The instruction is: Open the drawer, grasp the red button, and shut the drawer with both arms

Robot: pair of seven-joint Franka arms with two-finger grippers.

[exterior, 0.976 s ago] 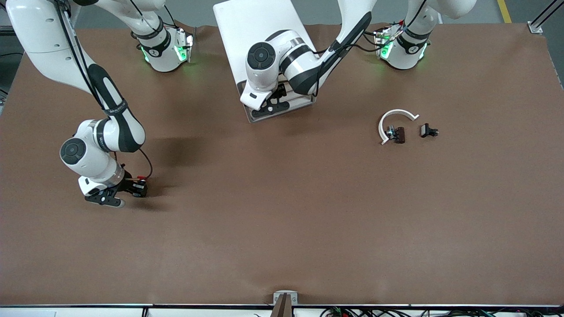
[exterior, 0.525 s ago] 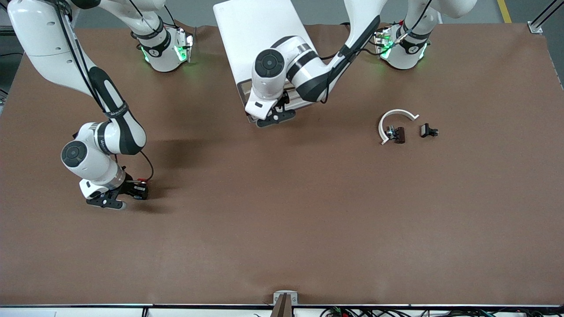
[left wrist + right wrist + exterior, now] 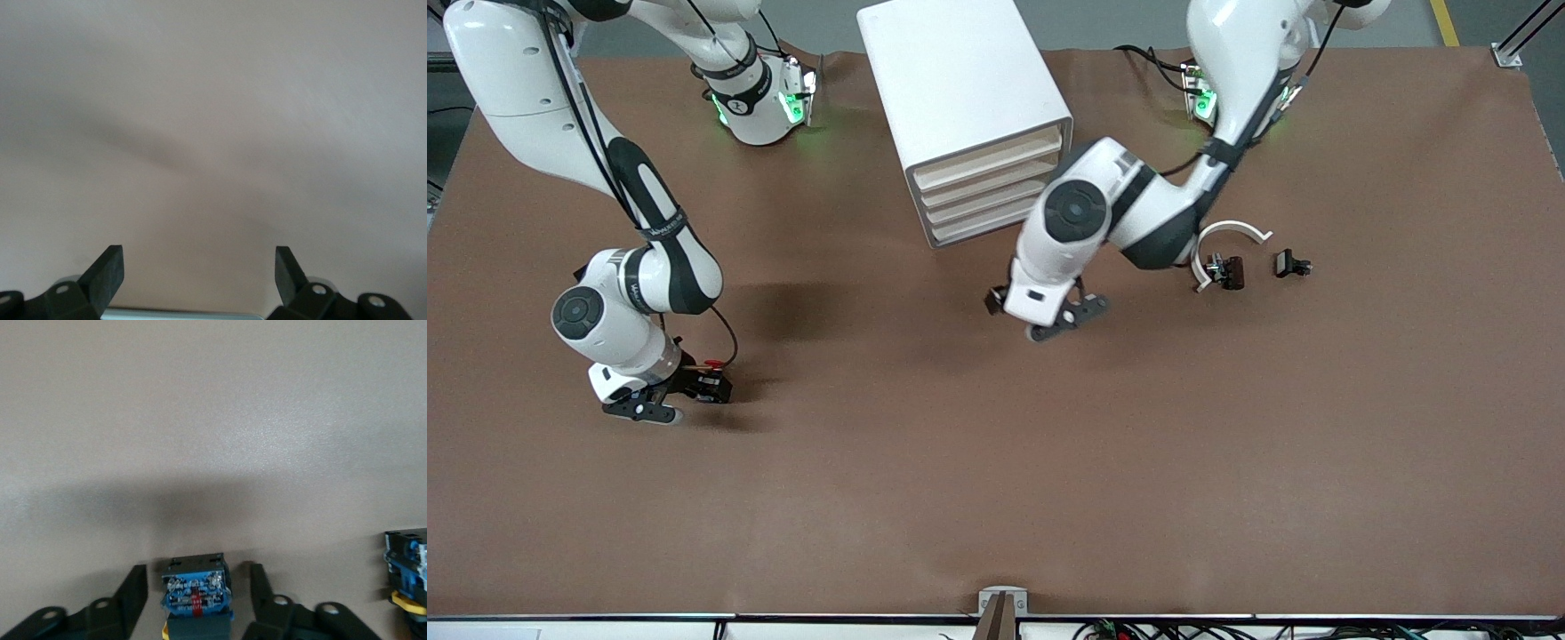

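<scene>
As right gripper (image 3: 197,575) flanks button (image 3: 197,592), blue end wristward

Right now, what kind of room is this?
Probably a robot lab or workshop: two white robot arms bolted at a brown table, a small white drawer cabinet, and loose cables along the table's edge.

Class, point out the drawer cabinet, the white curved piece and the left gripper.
drawer cabinet (image 3: 960,80), front view, on its white top.
white curved piece (image 3: 1232,226), front view, on the arc's crown.
left gripper (image 3: 199,255), left wrist view, midway between its open fingertips.
</scene>
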